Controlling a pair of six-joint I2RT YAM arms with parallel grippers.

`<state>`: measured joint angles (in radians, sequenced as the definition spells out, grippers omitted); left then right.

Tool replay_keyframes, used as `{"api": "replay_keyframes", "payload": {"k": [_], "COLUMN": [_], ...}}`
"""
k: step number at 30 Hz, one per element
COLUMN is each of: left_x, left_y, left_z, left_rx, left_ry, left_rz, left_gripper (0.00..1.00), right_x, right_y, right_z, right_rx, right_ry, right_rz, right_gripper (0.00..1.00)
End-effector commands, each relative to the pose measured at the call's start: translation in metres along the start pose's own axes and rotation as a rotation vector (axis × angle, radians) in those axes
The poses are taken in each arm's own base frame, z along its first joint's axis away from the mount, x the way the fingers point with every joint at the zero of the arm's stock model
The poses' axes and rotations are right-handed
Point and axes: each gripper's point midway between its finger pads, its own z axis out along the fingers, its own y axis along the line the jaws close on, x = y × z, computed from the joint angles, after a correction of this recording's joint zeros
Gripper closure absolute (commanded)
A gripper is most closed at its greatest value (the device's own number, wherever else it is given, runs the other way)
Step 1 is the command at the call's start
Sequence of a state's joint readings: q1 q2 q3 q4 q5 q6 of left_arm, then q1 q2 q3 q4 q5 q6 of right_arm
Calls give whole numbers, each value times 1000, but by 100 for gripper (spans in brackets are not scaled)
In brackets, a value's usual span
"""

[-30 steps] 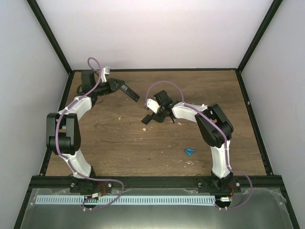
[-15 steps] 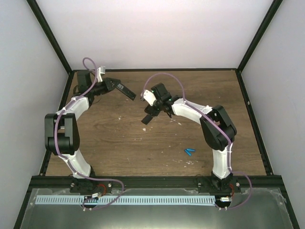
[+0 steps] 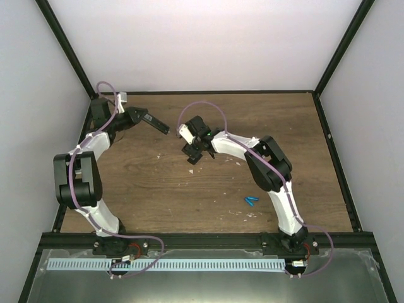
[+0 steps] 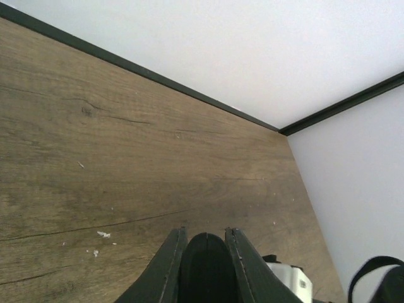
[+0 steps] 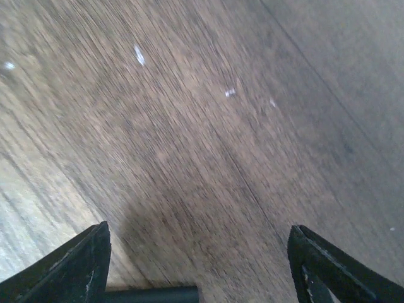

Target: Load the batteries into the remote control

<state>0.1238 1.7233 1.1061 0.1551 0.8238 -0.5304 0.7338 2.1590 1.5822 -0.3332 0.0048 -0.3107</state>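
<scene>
**Ana:** Wooden desk (image 3: 158, 183), white walls, black rails. Where's everything?

**Ben:** Left claw (image 3: 141, 117) clamps the remote control (image 3: 158, 125) aloft at ten o'clock. Right claw (image 5: 199, 230) gapes empty. The batteries (image 3: 251, 201) lie at four o'clock.

**Ana:** Risks?

**Ben:** That end-grip may slip, or the arms may collide. The middle's roomy, but rails crowd the left.

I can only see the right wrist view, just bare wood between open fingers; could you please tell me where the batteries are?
Observer: The batteries lie together on the table, on its near side beside the right arm, well away from the right gripper.
Operator: Thank you. And where is the remote control?
Observer: The left gripper is shut on the remote control, near the far-left corner.
</scene>
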Motion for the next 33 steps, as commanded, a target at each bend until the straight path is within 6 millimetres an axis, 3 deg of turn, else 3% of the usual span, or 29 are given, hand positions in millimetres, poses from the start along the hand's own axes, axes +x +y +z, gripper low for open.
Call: {"api": "replay_keyframes", "payload": {"k": [1,11,21,33], "left_x": [-5,-6,-5,-4], "left_y": [-12,-14,-14,-11], "left_z": [-9,-9,-8,-6], "left_rx": [19,30,38,37], "left_ry": [-20,-15,-10,-5], "left_rz": [52,53,52,42], "left_gripper": [100,100,100,100], "right_x": [-6,12,51,92], "right_y": [-8,9,21,22], "right_z": [0,6,-2,-18], "right_rx": [48,37,47,83], "right_ry": [20,89,174,247], "right_rz": [22,-23,-39,6], "right_gripper": [27,27,27,27]}}
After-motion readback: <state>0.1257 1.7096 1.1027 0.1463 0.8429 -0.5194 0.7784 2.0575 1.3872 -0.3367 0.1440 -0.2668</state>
